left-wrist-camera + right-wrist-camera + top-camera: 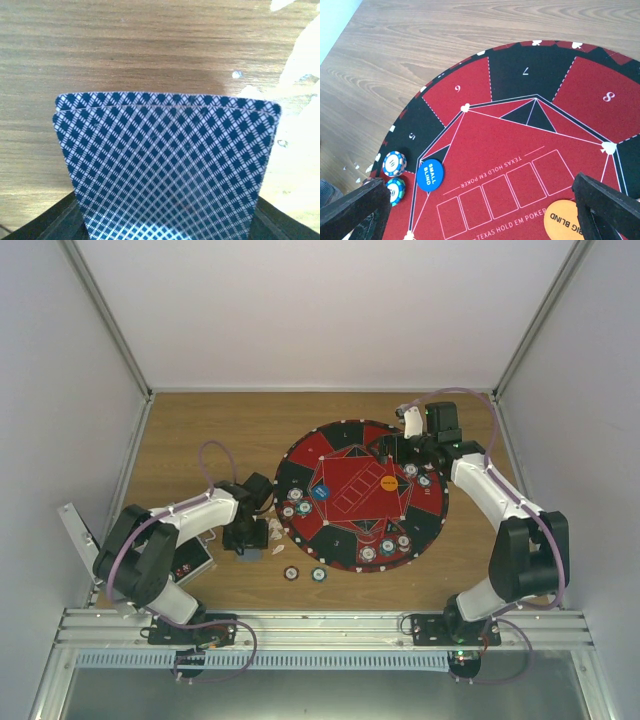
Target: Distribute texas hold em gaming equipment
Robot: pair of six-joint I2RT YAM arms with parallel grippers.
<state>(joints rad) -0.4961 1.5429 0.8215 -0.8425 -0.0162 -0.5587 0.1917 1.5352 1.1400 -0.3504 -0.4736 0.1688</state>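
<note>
Your left hand [247, 537] is part open around the playing cards [167, 170], down at the surface [125, 50] just left of the mat [525, 95]. Your right hand [481, 205] hangs spread over the mat with nothing between its fingers. Chips [395, 163] sit at several seats, so this looks like the dealing step. Next, carry the cards over a numbered seat and lower them flat before letting go. There seem to be two, so watch they don't split.

2 chips [291, 573] lie just before the mat [330, 445]
</note>
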